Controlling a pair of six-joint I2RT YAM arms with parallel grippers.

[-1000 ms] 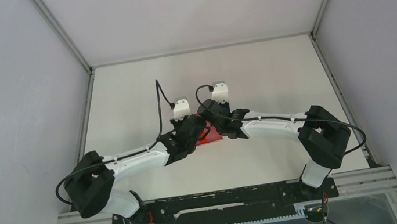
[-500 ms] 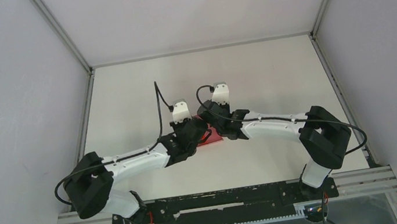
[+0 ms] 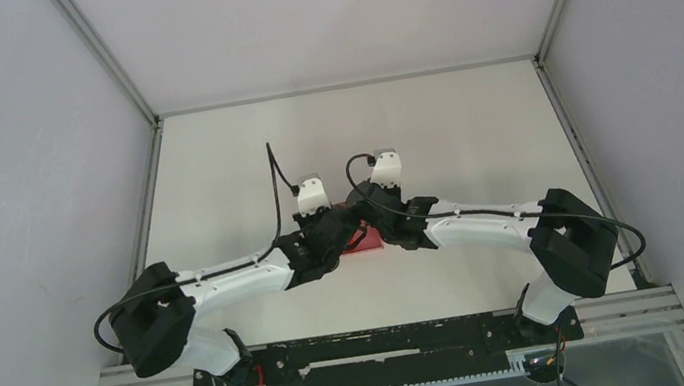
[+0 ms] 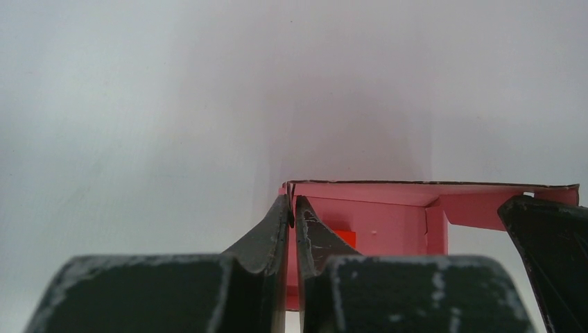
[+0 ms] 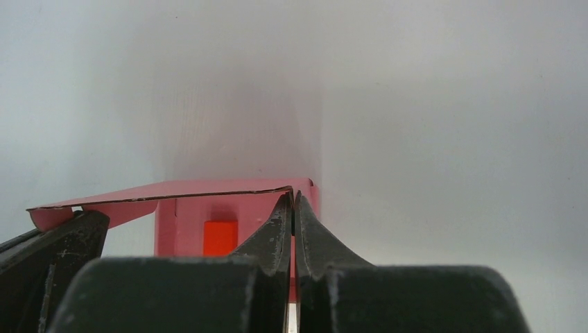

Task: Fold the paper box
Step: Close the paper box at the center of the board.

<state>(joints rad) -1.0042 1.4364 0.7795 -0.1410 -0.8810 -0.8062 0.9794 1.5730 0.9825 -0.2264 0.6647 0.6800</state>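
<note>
Top view, arms: the left arm point(image 3: 234, 281) and the right arm point(image 3: 484, 224) are set close together over the middle of the table point(image 3: 470, 124), with the wrists almost touching.
Top view, box: only a pink sliver of the paper box point(image 3: 370, 240) is seen between and beneath the two wrists. Its shape and any grip on it are hidden here.
Left wrist view, grip: the left gripper point(image 4: 292, 208) is closed tight on the thin upright wall at the box's left corner, with card pinched between the two fingers.
Left wrist view, box: a back panel and a panel bent over like a roof are shown, so the box is judged partly folded. A small red block point(image 4: 344, 238) is seen inside. Whether it lies on the floor or against the back panel cannot be told.
Left wrist view, right edge: a dark finger is seen at the box's right end, judged to belong to the other arm.
Right wrist view, grip: the right gripper point(image 5: 292, 205) is clamped on the opposite, right-hand wall in the same way.
Right wrist view, added detail: the roof panel's left corner is shown curling downward, which is not shown from the left wrist.
Reason for the hold: both side walls are pinched at once, judged so that they are held upright and the light card is steadied for closing the top panel.
</note>
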